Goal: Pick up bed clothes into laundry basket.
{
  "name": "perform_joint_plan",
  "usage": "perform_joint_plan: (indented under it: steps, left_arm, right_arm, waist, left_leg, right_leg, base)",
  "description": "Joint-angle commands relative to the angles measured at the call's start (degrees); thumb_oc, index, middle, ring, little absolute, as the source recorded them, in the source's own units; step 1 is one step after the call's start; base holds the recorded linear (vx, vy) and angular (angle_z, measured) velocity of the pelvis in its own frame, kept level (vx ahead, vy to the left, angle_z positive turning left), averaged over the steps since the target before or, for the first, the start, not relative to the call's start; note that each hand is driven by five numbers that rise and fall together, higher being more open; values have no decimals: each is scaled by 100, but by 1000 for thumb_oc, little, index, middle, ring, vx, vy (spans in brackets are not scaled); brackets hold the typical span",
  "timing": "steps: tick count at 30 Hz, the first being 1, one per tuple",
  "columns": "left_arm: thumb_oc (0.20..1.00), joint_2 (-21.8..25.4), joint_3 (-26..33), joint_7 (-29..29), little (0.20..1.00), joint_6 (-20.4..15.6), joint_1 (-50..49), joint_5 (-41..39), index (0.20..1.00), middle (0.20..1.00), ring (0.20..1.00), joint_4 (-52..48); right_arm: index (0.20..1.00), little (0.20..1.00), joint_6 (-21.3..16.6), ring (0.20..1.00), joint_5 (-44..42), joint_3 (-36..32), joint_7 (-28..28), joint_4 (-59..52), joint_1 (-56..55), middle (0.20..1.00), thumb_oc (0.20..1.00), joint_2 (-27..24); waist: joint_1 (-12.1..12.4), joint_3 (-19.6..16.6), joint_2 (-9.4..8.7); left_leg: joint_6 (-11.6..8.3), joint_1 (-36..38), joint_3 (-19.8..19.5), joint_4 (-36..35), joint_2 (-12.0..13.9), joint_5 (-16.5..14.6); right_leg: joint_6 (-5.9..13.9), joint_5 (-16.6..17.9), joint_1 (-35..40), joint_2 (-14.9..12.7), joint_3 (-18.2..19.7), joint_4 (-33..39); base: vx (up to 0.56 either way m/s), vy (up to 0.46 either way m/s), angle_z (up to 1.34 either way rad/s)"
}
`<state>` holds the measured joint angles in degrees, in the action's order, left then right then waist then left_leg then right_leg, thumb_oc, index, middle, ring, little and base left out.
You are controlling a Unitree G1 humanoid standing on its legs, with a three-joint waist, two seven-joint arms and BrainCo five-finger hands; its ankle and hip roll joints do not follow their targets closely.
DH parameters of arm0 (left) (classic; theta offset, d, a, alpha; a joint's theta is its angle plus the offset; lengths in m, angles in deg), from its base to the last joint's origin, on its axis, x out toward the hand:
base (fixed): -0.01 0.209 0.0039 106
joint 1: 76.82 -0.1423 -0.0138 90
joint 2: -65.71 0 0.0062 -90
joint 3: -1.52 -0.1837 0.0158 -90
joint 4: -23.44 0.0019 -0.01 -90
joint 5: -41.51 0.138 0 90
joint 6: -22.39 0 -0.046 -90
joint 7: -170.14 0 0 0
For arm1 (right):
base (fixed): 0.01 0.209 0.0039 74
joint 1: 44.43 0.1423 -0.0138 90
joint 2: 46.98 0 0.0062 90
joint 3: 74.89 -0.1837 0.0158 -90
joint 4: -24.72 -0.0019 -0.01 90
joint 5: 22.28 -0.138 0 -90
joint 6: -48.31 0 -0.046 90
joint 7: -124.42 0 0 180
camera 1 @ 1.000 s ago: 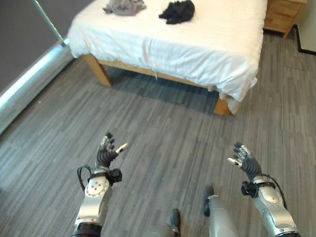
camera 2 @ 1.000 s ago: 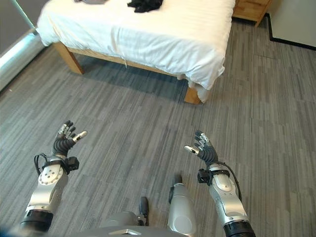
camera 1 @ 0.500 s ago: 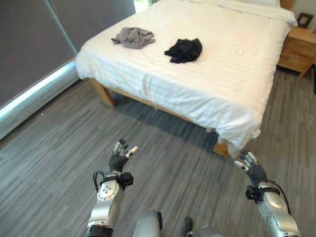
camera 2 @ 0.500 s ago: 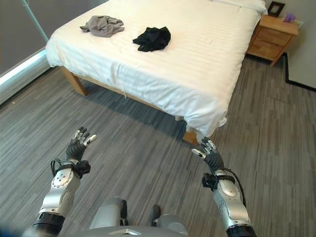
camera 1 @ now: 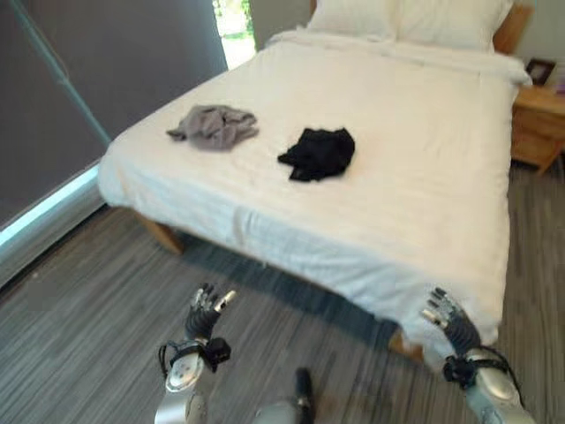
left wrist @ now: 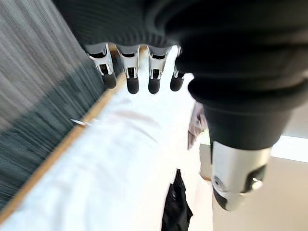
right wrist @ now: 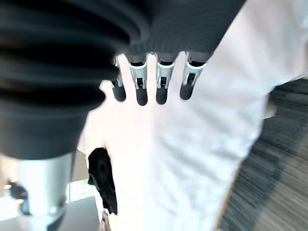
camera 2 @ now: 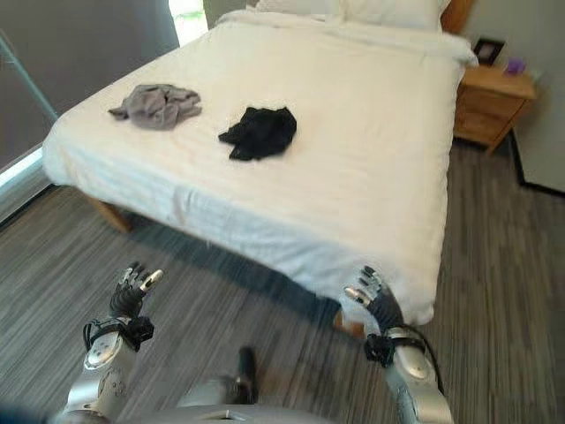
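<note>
A grey garment [camera 1: 214, 125] lies crumpled near the left side of the white bed [camera 1: 415, 185]. To its right lies a black garment [camera 1: 318, 153], which the left wrist view [left wrist: 176, 207] and the right wrist view [right wrist: 103, 179] also catch. My left hand [camera 1: 202, 320] is raised over the floor in front of the bed, open with straight fingers [left wrist: 132, 77], holding nothing. At the bed's near right corner my right hand [camera 1: 453, 324] is open too, its fingers [right wrist: 162, 79] straight and empty. Both hands are well short of the clothes.
A wooden nightstand [camera 2: 493, 104] stands to the right of the bed, with a small frame on it. Pillows [camera 1: 406, 19] lie at the head of the bed. A dark wall with a light strip [camera 1: 44, 208] runs along the left. Grey plank floor [camera 2: 521, 247] surrounds the bed.
The whole picture has shifted: the camera has risen and come closer, so more of the bed shows. Both hands stay raised and open, now nearer the bed's edge.
</note>
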<state>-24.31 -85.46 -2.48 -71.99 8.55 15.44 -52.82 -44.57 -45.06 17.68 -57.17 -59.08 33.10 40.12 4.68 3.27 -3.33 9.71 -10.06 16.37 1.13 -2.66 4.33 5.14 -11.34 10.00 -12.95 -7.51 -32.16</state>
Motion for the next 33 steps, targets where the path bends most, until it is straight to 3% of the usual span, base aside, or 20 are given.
perform_joint_plan:
  steps: [1,2,3,5,6,7,10,13,21,22,23,25,26,27,32,33]
  left_arm:
    - [1000,364,184,-109,1000,-310,232,194,1000,1000,1000,-511]
    - [1000,473,125,-168,1000,-296,345,292,1000,1000,1000,-532]
    - [1000,470,126,-169,1000,-297,349,293,1000,1000,1000,-531]
    - [1000,483,31,-212,1000,-289,434,245,1000,1000,1000,-497]
    - [1000,473,-13,-231,1000,-280,457,239,1000,1000,1000,-474]
    - [1000,433,-83,-269,1000,-274,469,297,1000,1000,1000,-410]
    - [1000,391,-136,-358,1000,-259,350,333,1000,1000,1000,-468]
    - [1000,335,-228,-457,1000,-231,218,339,1000,1000,1000,-483]
    - [1000,307,-422,-786,1000,-162,-297,26,1000,1000,1000,-497]
    - [1000,335,-464,-813,1000,-182,-317,-11,1000,1000,1000,-486]
    - [1000,455,-713,-819,1000,-193,-362,-201,1000,1000,1000,-533]
    - [1000,495,-755,-823,1000,-194,-375,-259,1000,1000,1000,-565]
    - [1000,616,-872,-821,1000,-223,-365,-376,1000,1000,1000,-628]
    - [1000,598,-844,-820,1000,-222,-360,-377,1000,1000,1000,-628]
    - [1000,869,-805,-716,1000,-298,-307,-581,1000,1000,1000,-760]
    - [1000,987,-796,-668,1000,-307,-314,-564,1000,1000,1000,-811]
  right_arm:
    - [1000,1000,-285,1000,-156,-149,10,-58,535,1000,1000,77]
    - [1000,1000,-271,1000,-150,-186,-79,-182,466,1000,1000,5]
    - [1000,1000,-269,1000,-150,-187,-79,-185,467,1000,1000,2]
    - [1000,1000,-272,1000,-184,-277,-48,-183,462,1000,1000,-48]
    - [1000,1000,-290,1000,-193,-335,-22,-144,457,1000,1000,-67]
    - [1000,1000,-310,1000,-123,-475,17,-124,468,1000,1000,-148]
    - [1000,1000,-313,1000,40,-627,34,-210,541,1000,1000,-278]
    - [1000,1000,-287,1000,296,-675,-47,-254,657,1000,1000,-539]
    - [1000,1000,-74,1000,1686,-25,-225,277,2146,1000,1000,-2256]
    - [1000,1000,-47,1000,1906,291,-281,440,2557,1000,1000,-2496]
    - [1000,1000,102,1000,2421,1264,-153,1377,3902,1000,1000,-2780]
    - [1000,1000,166,1000,2549,1632,-177,1736,4384,1000,1000,-2790]
    - [1000,1000,283,1000,3039,2486,-105,2875,5567,1000,1000,-2731]
    - [1000,1000,259,1000,3031,2550,-92,2940,5647,1000,1000,-2709]
    - [1000,1000,374,1000,3858,3647,162,5451,7522,1000,1000,-2240]
    - [1000,1000,434,1000,4420,3941,220,6276,7927,1000,1000,-2146]
  waist:
    - [0,191,125]
    - [-352,388,316]
    - [-365,389,330]
    - [-570,473,367]
    - [-619,475,343]
    - [-754,466,231]
    - [-731,437,147]
    - [-697,368,28]
    - [-273,121,-85]
    - [-232,120,-83]
    - [-17,122,-100]
    - [34,146,-101]
    - [204,207,-108]
    - [175,217,-96]
    - [514,409,30]
    - [652,532,179]
  left_leg:
    - [-1018,148,-327,86,582,158]
    - [-909,888,-549,-380,424,-24]
    - [-915,885,-564,-390,438,-11]
    - [-925,1169,-767,-500,363,-110]
    - [-924,1214,-886,-506,316,-133]
    - [-949,1441,-1179,-589,177,-275]
    - [-923,1609,-1328,-610,130,-421]
    - [-904,1697,-1544,-586,43,-511]
    - [-955,1609,-1746,-613,96,-524]
    - [-972,1609,-1773,-613,112,-528]
    - [-1010,1562,-1894,-613,116,-512]
    - [-1025,1538,-1930,-613,121,-497]
    - [-1063,1439,-2042,-613,122,-445]
    - [-1064,1437,-2043,-613,123,-444]
    - [-1135,1006,-2311,-613,105,-276]
    - [-1177,749,-2477,-612,66,-169]
  right_leg:
    - [353,2429,-459,-586,627,763]
    - [187,1565,-1421,7,353,498]
    - [176,1576,-1413,20,330,513]
    - [132,1160,-1585,316,79,1003]
    - [124,1083,-1645,518,177,1269]
    - [218,1099,-1656,853,557,2292]
    - [299,1398,-1593,876,577,2828]
    - [320,1485,-1483,955,844,2967]
    - [249,1551,-1000,931,594,3567]
    - [236,1537,-971,926,570,3577]
    - [209,1520,-914,915,489,3617]
    - [199,1509,-912,915,457,3614]
    - [182,1509,-941,907,378,3623]
    - [182,1508,-943,907,376,3621]
    - [156,1531,-1187,879,132,3642]
    - [145,1547,-1376,857,-4,3641]
  base:
    - [646,692,36]
    - [412,348,47]
    - [541,414,54]
    - [307,97,64]
    - [533,77,88]
    - [493,71,165]
    - [332,20,114]
    - [214,-24,6]
    - [102,-54,19]
    - [96,-81,17]
    - [73,-62,9]
    - [15,-65,11]
    - [-17,-67,38]
    - [-42,-68,39]
    - [-93,-49,37]
    - [-136,-39,58]
